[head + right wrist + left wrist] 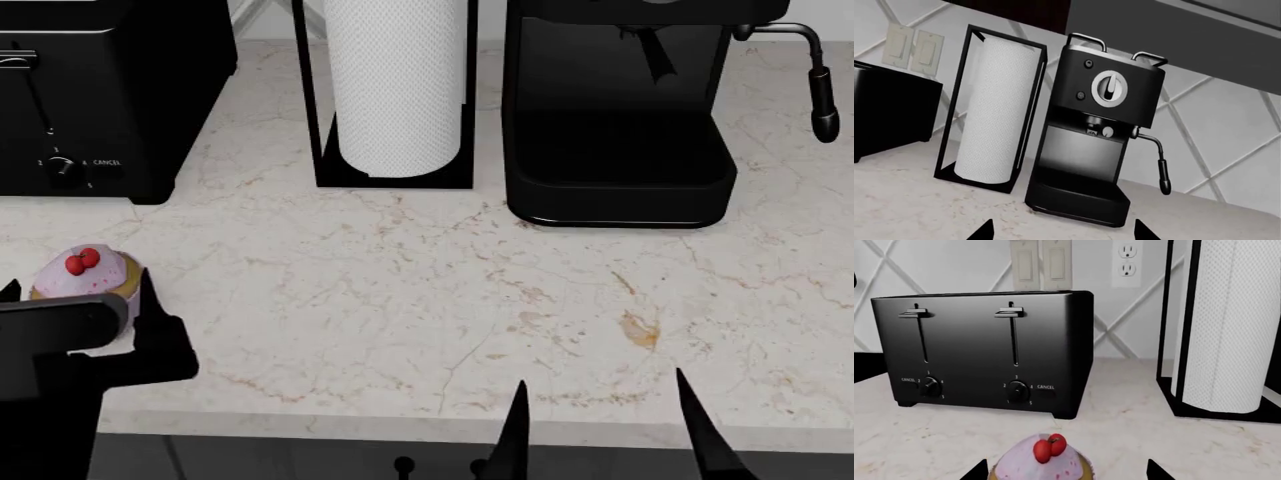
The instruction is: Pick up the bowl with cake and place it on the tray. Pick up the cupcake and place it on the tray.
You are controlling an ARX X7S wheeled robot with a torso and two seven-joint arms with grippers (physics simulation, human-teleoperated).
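Note:
The cupcake (86,272), with pink frosting and two red cherries, stands on the marble counter at the far left, in front of the toaster. My left gripper (78,290) is open, one finger on each side of the cupcake and neither touching it. In the left wrist view the cupcake (1044,460) sits between the two dark fingertips of the left gripper (1067,471). My right gripper (601,400) is open and empty over the counter's front edge; the right wrist view also shows the right gripper (1062,230) with nothing between its fingers. The bowl, the cake and the tray are out of view.
A black toaster (94,90) stands at the back left. Beside it are a paper towel roll in a black frame (398,90) and a black espresso machine (621,110). The counter's front edge (334,425) runs beneath my grippers.

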